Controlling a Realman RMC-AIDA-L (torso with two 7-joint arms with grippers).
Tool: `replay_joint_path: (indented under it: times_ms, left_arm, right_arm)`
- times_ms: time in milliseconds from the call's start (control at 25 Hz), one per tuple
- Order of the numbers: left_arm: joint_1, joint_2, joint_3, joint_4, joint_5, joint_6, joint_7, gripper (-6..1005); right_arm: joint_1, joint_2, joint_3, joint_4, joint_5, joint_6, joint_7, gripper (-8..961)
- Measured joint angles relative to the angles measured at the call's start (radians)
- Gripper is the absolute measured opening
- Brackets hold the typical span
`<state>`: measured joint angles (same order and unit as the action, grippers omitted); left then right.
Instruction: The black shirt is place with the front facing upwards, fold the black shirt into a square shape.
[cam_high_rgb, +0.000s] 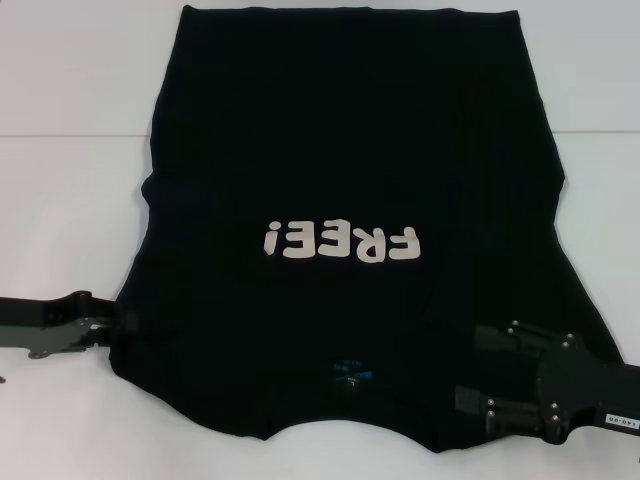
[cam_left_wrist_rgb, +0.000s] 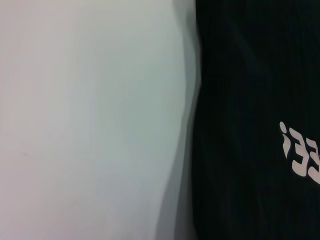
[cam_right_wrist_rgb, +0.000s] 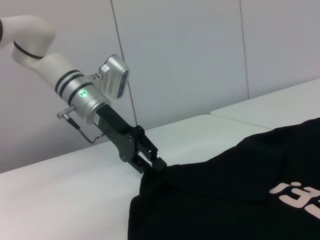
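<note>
The black shirt (cam_high_rgb: 350, 150) lies flat on the white table (cam_high_rgb: 60, 220), front up, collar towards me. Its cream "FREE!" lettering (cam_high_rgb: 340, 242) reads upside down, and the blue neck label (cam_high_rgb: 350, 372) is near the front edge. No sleeves stick out at the sides. My left gripper (cam_high_rgb: 112, 325) is at the shirt's near left edge. In the right wrist view, my left gripper (cam_right_wrist_rgb: 156, 167) is closing on the edge of the shirt (cam_right_wrist_rgb: 225, 200). My right gripper (cam_high_rgb: 475, 367) is open over the shirt's near right shoulder. The left wrist view shows the shirt's side edge (cam_left_wrist_rgb: 250, 75).
A seam (cam_high_rgb: 70, 132) runs across the table top towards the back. A pale panelled wall (cam_right_wrist_rgb: 200, 50) stands behind the table on my left. Bare table (cam_left_wrist_rgb: 90, 120) lies to the left and right of the shirt.
</note>
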<state>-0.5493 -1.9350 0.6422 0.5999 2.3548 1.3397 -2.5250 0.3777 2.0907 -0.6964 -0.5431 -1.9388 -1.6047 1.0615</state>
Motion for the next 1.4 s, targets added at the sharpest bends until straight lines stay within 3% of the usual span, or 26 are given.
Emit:
replay_joint_path:
  times_ms: [120, 560, 680, 840, 920, 1000, 1240, 1320, 1400]
  left_arm:
    - [-0.004, -0.001, 0.0, -0.003, 0.002, -0.001, 0.0, 416]
    - [-0.013, 0.001, 0.013, -0.006, 0.004, 0.009, -0.002, 172]
    - [-0.012, 0.001, 0.009, -0.006, 0.001, 0.012, 0.001, 36]
    - [-0.01, 0.001, 0.004, -0.006, -0.002, 0.019, 0.008, 36]
    - [-0.01, 0.001, 0.006, -0.006, -0.002, 0.02, 0.01, 36]
    - [-0.011, 0.001, 0.009, -0.005, -0.002, 0.021, 0.015, 36]
    - [-0.009, 0.002, 0.004, 0.002, -0.003, 0.027, 0.043, 36]
    - [-0.008, 0.003, 0.003, 0.003, -0.004, 0.028, 0.052, 36]
    - [-0.01, 0.005, 0.004, 0.003, -0.004, 0.028, 0.061, 36]
  right_arm:
    - [0.002, 0.0, 0.0, 0.0, 0.0, 0.0, 0.005, 856]
    - [0.004, 0.002, 0.001, 0.0, 0.003, -0.001, 0.013, 857]
    - [0.007, 0.002, 0.014, -0.004, 0.004, -0.001, 0.045, 857]
    - [0.014, -0.015, 0.034, -0.061, 0.001, 0.002, 0.236, 857]
    - [0.015, -0.036, 0.035, -0.124, -0.011, 0.004, 0.412, 857]
    - [0.022, -0.073, 0.032, -0.188, -0.034, 0.004, 0.623, 857]
    - [0.124, -0.236, 0.028, -0.245, -0.261, -0.037, 1.232, 854]
    - [0.161, -0.264, 0.041, -0.246, -0.341, -0.067, 1.341, 853]
    - [0.186, -0.267, 0.049, -0.267, -0.41, -0.088, 1.393, 851]
